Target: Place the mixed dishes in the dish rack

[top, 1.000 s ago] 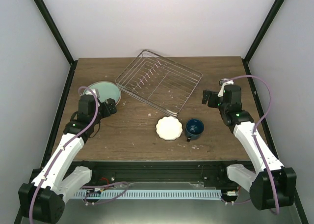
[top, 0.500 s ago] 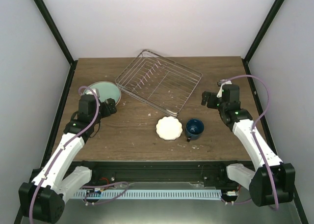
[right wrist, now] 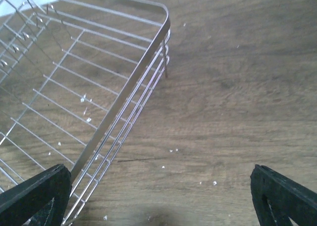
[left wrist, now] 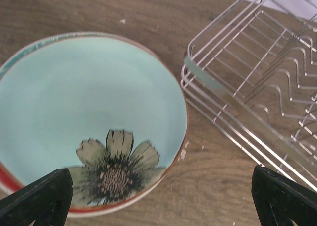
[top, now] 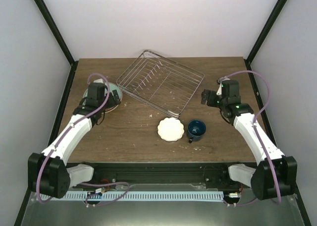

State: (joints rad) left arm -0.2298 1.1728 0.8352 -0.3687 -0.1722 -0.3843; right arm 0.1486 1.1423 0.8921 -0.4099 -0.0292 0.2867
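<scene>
The silver wire dish rack (top: 159, 82) lies empty at the back middle of the table. A teal plate with a red rim and a painted flower (left wrist: 89, 122) sits to its left. In the top view my left arm covers most of this plate (top: 115, 93). My left gripper (left wrist: 161, 201) hangs open above the plate's near right edge, beside the rack's corner (left wrist: 257, 87). A white scalloped dish (top: 171, 129) and a dark blue mug (top: 196, 129) stand side by side in front of the rack. My right gripper (top: 207, 98) hovers open over bare wood by the rack's right corner (right wrist: 74, 87), holding nothing.
The wooden table (top: 133, 132) is closed in by white walls with black corner posts (top: 52, 28). White crumbs (right wrist: 171, 150) dot the wood near the rack. The plate's rim lies a short gap from the rack's left side.
My left arm has swung back, so its gripper now sits over the teal plate. My right gripper has edged slightly back toward the rack's corner. Both stay open.
</scene>
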